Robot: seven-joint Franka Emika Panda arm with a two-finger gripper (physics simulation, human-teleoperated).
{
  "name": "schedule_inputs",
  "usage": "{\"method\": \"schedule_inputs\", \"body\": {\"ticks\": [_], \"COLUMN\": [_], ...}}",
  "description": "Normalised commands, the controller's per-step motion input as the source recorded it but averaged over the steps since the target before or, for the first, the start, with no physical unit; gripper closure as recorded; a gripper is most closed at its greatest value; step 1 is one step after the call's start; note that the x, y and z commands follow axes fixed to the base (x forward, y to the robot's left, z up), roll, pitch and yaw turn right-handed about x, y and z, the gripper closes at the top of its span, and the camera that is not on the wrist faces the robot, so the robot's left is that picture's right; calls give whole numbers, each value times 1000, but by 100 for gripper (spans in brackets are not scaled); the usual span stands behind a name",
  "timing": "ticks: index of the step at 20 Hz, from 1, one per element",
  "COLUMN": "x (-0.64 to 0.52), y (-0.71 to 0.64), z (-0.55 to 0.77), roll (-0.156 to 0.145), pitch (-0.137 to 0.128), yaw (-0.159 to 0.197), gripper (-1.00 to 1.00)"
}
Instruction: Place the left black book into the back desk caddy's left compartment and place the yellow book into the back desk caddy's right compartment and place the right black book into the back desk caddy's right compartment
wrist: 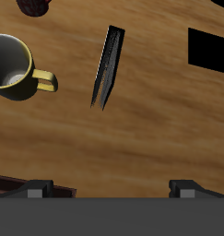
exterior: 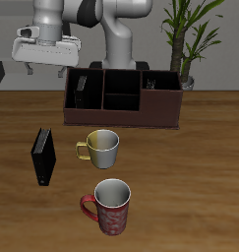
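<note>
Exterior view shows one black book (exterior: 43, 157) standing mid-left, uncaddied, the gripper (exterior: 42, 67) hanging open (empty) at upper left.

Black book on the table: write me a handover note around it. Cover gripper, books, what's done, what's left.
Gripper: open, empty, up above the table near one end of the desk caddy.
One black book stands on edge on the table, beside the yellow-handled mug; not yet stowed.
Another black book sits in an end compartment of the caddy.
Yellow book: a pale sliver shows in the opposite end compartment, too small to confirm.
Left: grasp the book on the table and place it in the right compartment.
</note>
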Motion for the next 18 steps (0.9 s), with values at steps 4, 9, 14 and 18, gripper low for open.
{"method": "schedule_inputs", "body": {"ticks": [4, 9, 14, 18], "x": [542, 414, 266, 296], "y": [-545, -232, 197, 648], "z": [6, -54, -51, 29], "roll": [-81, -69, -2, 44], "pitch": [4, -27, -8, 1], "yaw": [-86, -84, -8, 24], "gripper": [-100, -100, -100, -100]}}
